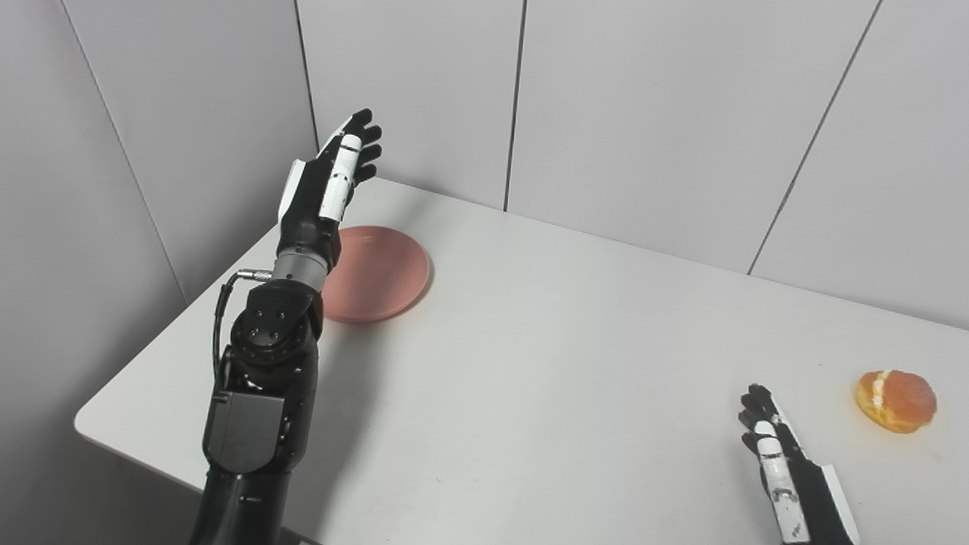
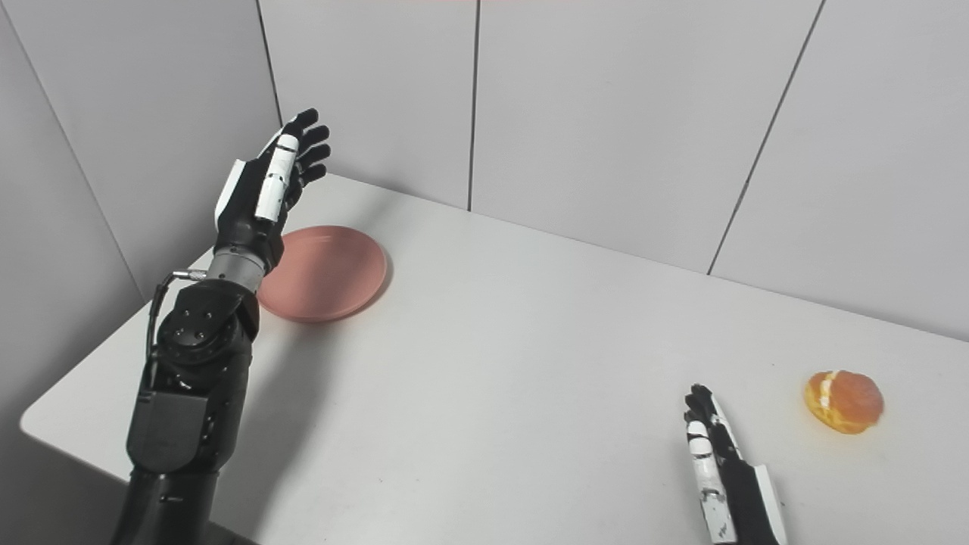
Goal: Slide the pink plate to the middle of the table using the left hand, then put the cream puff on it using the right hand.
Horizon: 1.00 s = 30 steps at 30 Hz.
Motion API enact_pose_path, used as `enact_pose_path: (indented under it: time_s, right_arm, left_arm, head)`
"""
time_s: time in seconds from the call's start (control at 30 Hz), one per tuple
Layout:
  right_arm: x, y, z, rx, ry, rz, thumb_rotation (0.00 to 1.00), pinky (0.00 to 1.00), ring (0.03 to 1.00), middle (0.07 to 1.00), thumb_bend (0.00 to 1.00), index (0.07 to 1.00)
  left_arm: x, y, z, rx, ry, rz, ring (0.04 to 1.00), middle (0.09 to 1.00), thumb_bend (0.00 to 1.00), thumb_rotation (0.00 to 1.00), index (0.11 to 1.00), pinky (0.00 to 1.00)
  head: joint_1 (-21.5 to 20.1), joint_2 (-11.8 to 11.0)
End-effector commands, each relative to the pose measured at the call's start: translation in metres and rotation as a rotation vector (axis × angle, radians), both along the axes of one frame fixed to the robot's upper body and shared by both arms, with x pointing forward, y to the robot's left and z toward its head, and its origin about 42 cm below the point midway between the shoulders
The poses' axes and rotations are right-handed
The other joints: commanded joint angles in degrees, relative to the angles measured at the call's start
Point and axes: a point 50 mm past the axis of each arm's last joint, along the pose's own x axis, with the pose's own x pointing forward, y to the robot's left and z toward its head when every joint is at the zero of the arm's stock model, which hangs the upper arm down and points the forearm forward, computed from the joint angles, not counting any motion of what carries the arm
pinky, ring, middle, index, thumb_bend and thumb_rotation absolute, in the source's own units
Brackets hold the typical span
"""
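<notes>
The left hand (image 1: 333,178) is being held raised and spread wide, empty, above the far-left edge of the pink plate (image 1: 378,276), which is lying at the far left of the desk (image 1: 560,363). The slide is judged not yet begun; lowering onto the plate rim is called for next. The right hand (image 1: 780,454) is resting empty with fingers extended near the cream puff (image 1: 895,400) at the right.

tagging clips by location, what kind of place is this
Probably a lab test booth, not a kitchen: plain grey wall panels enclose a bare white table holding only a pink plate and a cream puff.
</notes>
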Motion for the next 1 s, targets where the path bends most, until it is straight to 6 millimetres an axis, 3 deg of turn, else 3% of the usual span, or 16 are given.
enact_pose_path:
  time_s: [0.0,0.27,0.97]
  right_arm:
    - [0.004,0.001,0.019,0.024,-0.074,0.006,1.0,0.97,0.949,0.948,0.06,0.944]
    - [0.005,0.0,0.018,0.033,-0.076,0.009,1.0,0.97,0.951,0.949,0.06,0.946]
    - [0.005,0.0,0.019,-0.004,-0.087,0.0,1.0,0.91,0.928,0.928,0.06,0.921]
  left_arm:
    - [0.006,0.012,0.024,0.008,-0.066,0.021,0.906,0.904,0.38,1.0,0.87,0.9]
    - [0.005,0.031,0.009,-0.029,-0.039,0.044,0.901,0.895,0.38,1.0,0.866,0.9]
    - [-0.004,0.082,-0.004,-0.092,-0.021,0.09,0.936,0.929,0.37,1.0,0.9,0.93]
  head:
    - [-0.12,-0.01]
    - [0.11,0.11]
    - [-0.1,-0.02]
